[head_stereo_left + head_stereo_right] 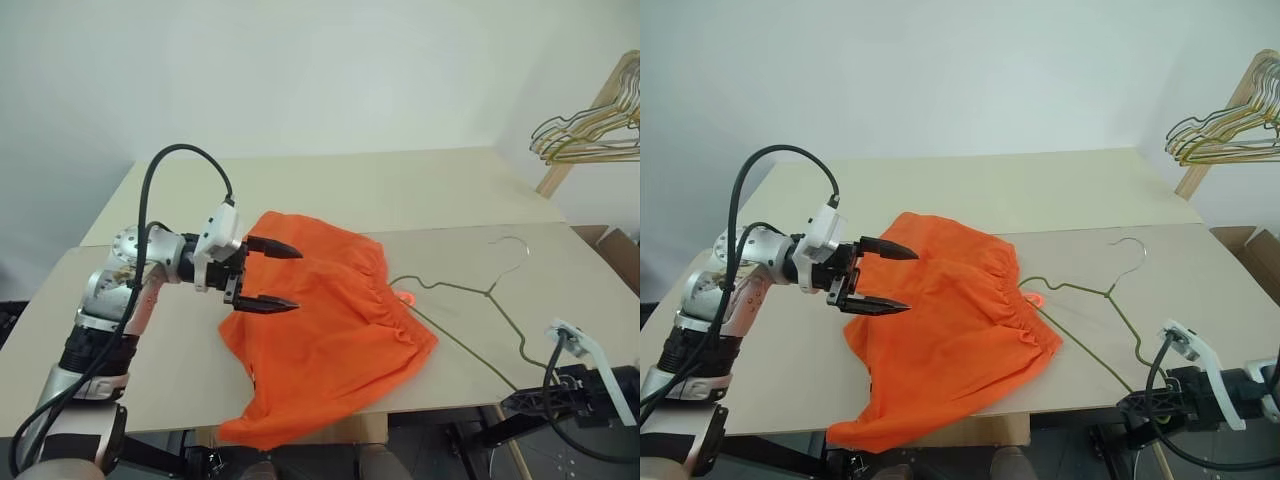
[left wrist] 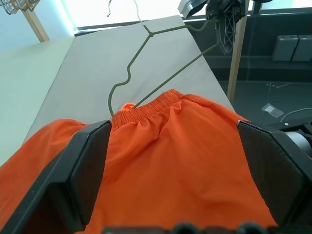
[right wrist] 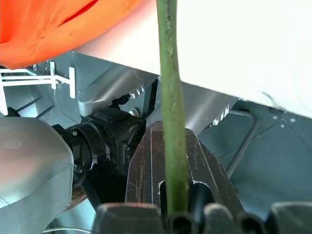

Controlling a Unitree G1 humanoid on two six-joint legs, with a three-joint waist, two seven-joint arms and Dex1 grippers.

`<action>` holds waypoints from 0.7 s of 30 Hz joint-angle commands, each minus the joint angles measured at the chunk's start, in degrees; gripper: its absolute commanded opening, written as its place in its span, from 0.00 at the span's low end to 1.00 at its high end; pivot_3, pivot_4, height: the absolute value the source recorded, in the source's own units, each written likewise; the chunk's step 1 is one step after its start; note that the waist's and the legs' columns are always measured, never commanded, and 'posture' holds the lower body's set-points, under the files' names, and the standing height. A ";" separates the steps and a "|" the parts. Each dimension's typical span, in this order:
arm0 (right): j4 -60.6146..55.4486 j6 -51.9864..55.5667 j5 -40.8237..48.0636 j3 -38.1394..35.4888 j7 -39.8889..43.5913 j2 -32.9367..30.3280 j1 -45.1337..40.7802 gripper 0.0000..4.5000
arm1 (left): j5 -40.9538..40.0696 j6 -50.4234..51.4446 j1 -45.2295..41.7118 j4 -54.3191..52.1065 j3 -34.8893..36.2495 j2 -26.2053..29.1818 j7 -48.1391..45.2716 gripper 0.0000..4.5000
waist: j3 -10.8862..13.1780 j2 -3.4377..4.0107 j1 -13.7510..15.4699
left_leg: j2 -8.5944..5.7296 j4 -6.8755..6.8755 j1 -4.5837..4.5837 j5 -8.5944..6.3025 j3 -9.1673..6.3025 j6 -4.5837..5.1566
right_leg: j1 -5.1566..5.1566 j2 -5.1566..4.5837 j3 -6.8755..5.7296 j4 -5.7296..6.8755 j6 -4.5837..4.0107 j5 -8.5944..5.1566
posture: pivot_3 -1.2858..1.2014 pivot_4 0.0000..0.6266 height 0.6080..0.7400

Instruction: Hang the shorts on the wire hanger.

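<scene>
The bright orange shorts (image 1: 330, 330) lie crumpled on the table (image 1: 150, 350), one leg drooping over the near edge, the waistband and neon drawstring (image 1: 404, 297) toward the right. The olive-grey wire hanger (image 1: 487, 292) lies flat to their right, one end tucked under the waistband. My left gripper (image 1: 298, 277) hovers over the shorts' left part, jaws wide open and empty; in the left wrist view the shorts (image 2: 170, 161) and hanger (image 2: 161, 53) lie beyond its fingers (image 2: 83, 175). My right gripper (image 1: 512, 400) sits at the table's near right edge, shut on the hanger's wire (image 3: 168, 97).
A bunch of gold and green wire hangers (image 1: 590, 135) hangs on a wooden rack at the far right. A second, paler tabletop (image 1: 350, 190) lies behind the near one. Cardboard boxes (image 1: 615, 245) stand off the right edge.
</scene>
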 commanded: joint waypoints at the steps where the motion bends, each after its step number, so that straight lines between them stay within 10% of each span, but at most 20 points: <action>1: -1.54 -1.13 2.05 0.03 4.59 -2.37 0.15 0.00 | -0.30 -0.22 -0.62 -1.60 1.21 1.19 0.40 0.99 | 0.00 0.01 0.38 | 0.00 0.00 0.00 0.00 0.00 0.00 | 0.00 0.00 0.00 0.00 0.00 0.00 | 0.47 0.06 1.00; 21: 7.54 -1.23 -3.76 12.88 4.77 -0.39 -12.77 0.00 | 0.13 -1.36 0.30 -2.21 1.03 2.24 1.55 0.99 | 0.01 0.01 2.81 | 0.01 0.01 -0.02 0.00 0.04 0.00 | -0.09 0.00 -0.01 0.00 -0.04 0.04 | 0.49 0.05 1.00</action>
